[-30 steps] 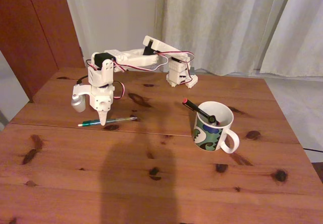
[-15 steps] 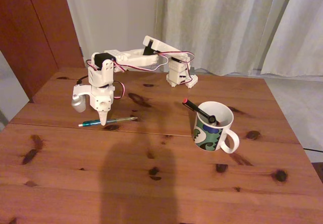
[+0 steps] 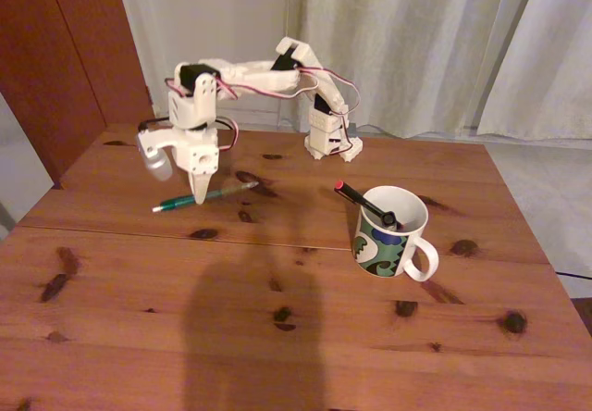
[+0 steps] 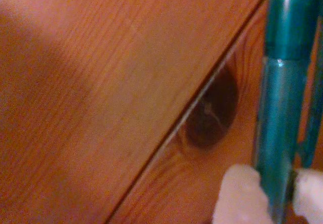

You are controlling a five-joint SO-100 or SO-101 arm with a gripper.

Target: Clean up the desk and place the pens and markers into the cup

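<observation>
Broadly, the desk (image 3: 305, 337) was a reddish-brown pine top with dark knots, and a seam ran across its planks from left to right in the fixed view. Pale curtains (image 3: 416, 41) hung behind it, a white wall stood to their left, and a dark wooden panel (image 3: 65, 50) filled the left edge. A soft shadow lay over the near planks. In the wrist view the seam crossed on a slant past one dark knot (image 4: 209, 115).

No brand, label or writing could be read anywhere.

The arm (image 3: 250, 82) reached from its base at the far edge toward the left of the fixed view. Its gripper (image 3: 200, 194) pointed down and pinched the green pen (image 3: 205, 194), which hung tilted above the wood, its clear end higher and to the right. In the wrist view the gripper (image 4: 272, 193) showed two white fingertips (image 4: 237, 193) pressed on the pen (image 4: 282, 98), whose upper end was cut off by the frame.

The cup (image 3: 393, 235) stood well to the right, handle toward the near right. A black pen (image 3: 363, 201) leaned out over its left rim, red tip up. Something dark sat inside; what it was could not be told.
</observation>
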